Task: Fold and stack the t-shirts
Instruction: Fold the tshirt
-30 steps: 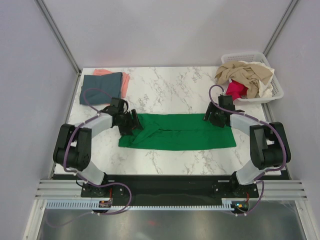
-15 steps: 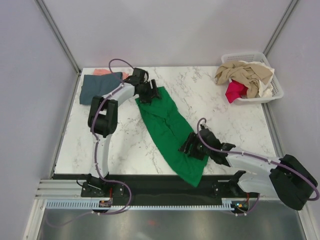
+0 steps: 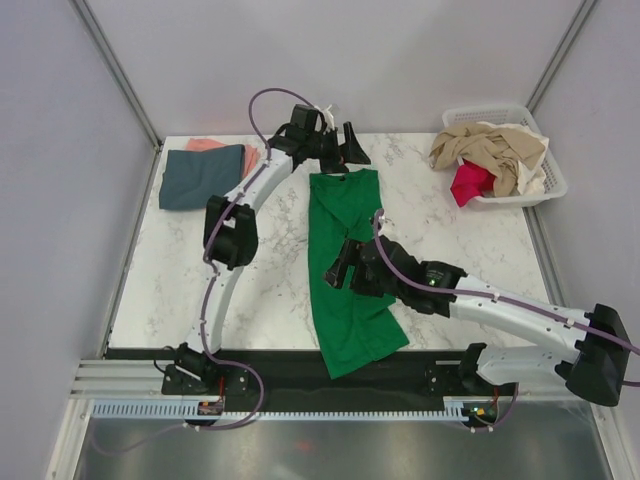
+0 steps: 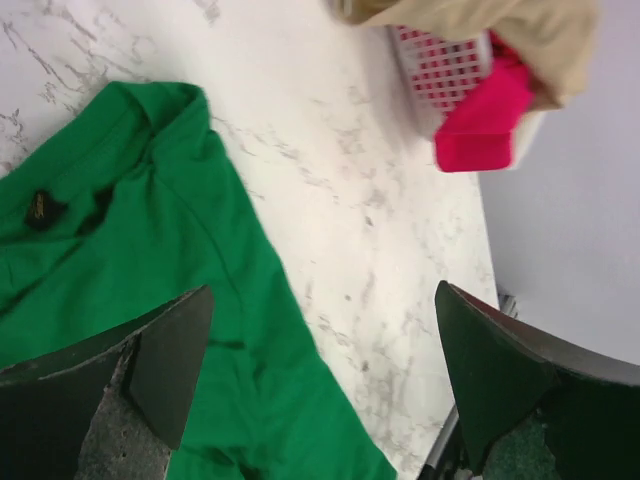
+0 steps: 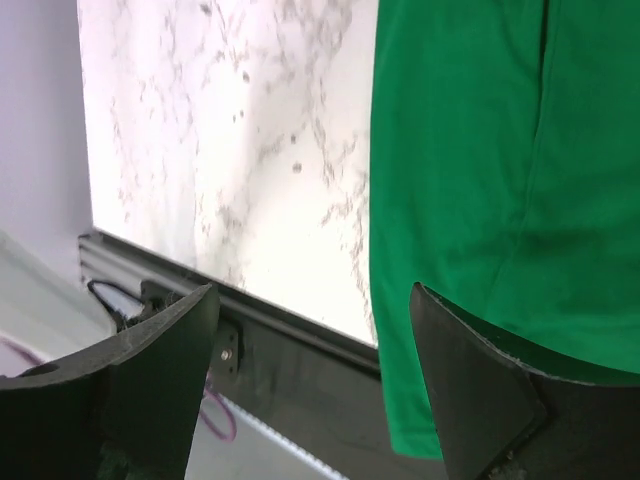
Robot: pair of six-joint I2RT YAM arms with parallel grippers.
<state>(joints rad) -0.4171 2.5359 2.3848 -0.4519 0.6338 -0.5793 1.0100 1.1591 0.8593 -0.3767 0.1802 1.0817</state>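
The bright green t-shirt [image 3: 350, 215] lies flat and lengthways on the marble table, collar at the far end, hem hanging over the front edge. It also shows in the left wrist view [image 4: 120, 220] and the right wrist view [image 5: 470, 150]. My left gripper [image 3: 341, 156] is open and empty well above the table beyond the collar [image 4: 322, 300]. My right gripper [image 3: 341, 268] is open and empty over the shirt's left edge near its middle [image 5: 312, 295]. A folded slate blue-grey tee [image 3: 202, 175] lies on a salmon pink one [image 3: 205, 144] at the back left.
A white slatted basket [image 3: 553, 185] at the back right holds a beige tee [image 3: 490, 148] and a magenta-red one [image 3: 470, 180]; they also show in the left wrist view [image 4: 485, 120]. The black front rail [image 5: 300, 360] runs under the shirt's hem.
The green shirt has swung from lying crosswise to lengthways. My left gripper went to the far edge by the collar. My right gripper came round to the shirt's middle left.
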